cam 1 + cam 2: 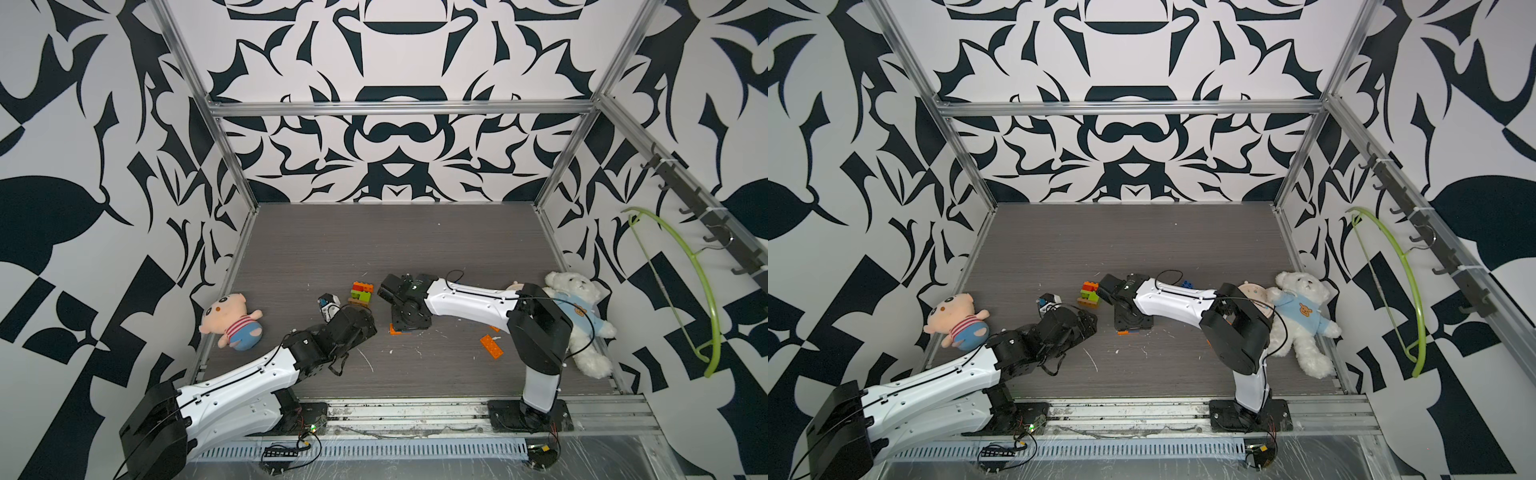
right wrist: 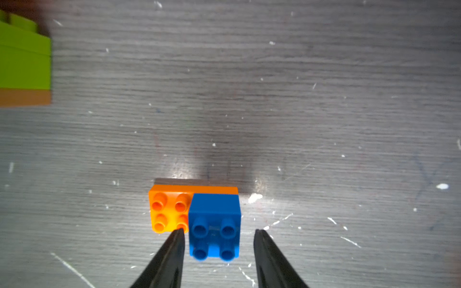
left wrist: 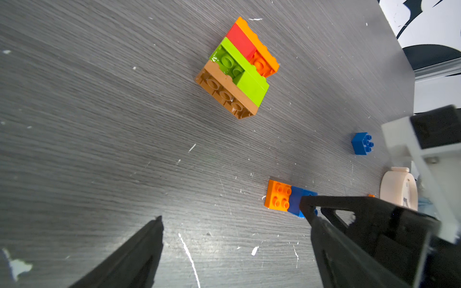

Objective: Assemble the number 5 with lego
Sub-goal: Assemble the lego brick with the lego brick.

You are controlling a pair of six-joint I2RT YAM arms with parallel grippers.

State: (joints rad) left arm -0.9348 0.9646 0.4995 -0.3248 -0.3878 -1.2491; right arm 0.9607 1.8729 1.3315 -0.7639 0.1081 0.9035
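A stack of lego (image 1: 360, 294) in orange, red, lime green and brown stands mid-table in both top views, and it also shows as the stack (image 3: 237, 67) in the left wrist view. Nearer the front, a blue brick (image 2: 214, 224) sits on one end of an orange plate (image 2: 167, 212). My right gripper (image 2: 219, 230) points down over it, open. Its fingers straddle the blue brick with a small gap on each side. My left gripper (image 3: 232, 209) is open wide over bare table, left of that plate. A loose blue brick (image 3: 362, 143) and a loose orange brick (image 1: 491, 346) lie to the right.
A pig plush (image 1: 232, 322) lies at the table's left edge. A white teddy bear (image 1: 582, 316) lies at the right edge, with another plush head (image 1: 1252, 291) behind my right arm. A green hanger (image 1: 702, 291) hangs on the right wall.
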